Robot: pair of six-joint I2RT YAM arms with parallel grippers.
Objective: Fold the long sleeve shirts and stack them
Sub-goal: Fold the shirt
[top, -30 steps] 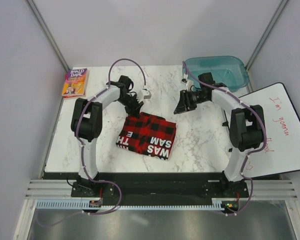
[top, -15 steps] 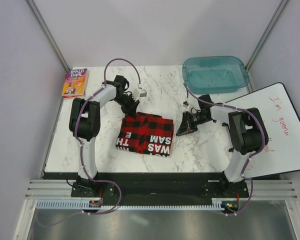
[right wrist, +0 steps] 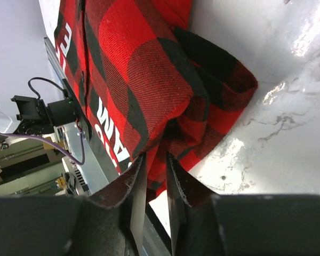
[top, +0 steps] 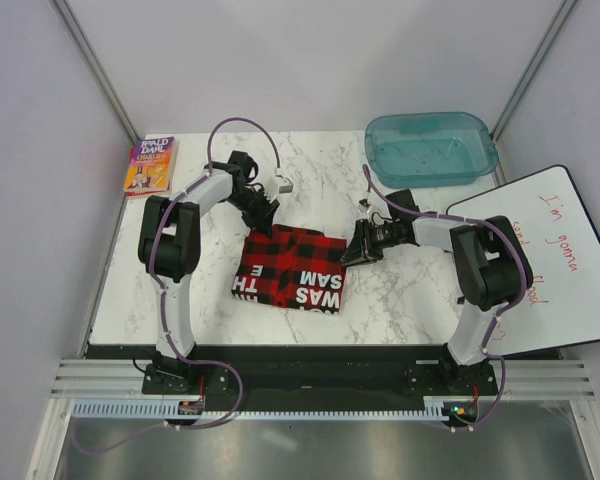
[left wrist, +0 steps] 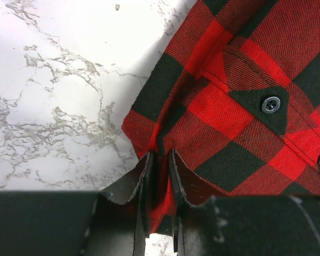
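One long sleeve shirt (top: 295,268), red-and-black check with white lettering, lies folded as a small bundle in the middle of the marble table. My left gripper (top: 261,218) is at its far left corner; in the left wrist view the gripper (left wrist: 159,158) is slightly open around a pinch of the shirt (left wrist: 240,90) near a buttoned pocket. My right gripper (top: 348,258) is at the bundle's right edge; in the right wrist view the gripper (right wrist: 154,159) is partly open at a fold of the shirt (right wrist: 138,69). I see no second shirt.
A colourful paperback book (top: 150,165) lies at the table's far left corner. A teal plastic bin (top: 432,146) stands at the far right. A whiteboard (top: 555,260) with red writing overhangs the right edge. Bare marble table (top: 180,290) surrounds the bundle.
My right gripper has moved from near the bin, down and left, to the shirt's right edge. The left gripper has stayed at the far left corner. The bundle has shifted slightly.
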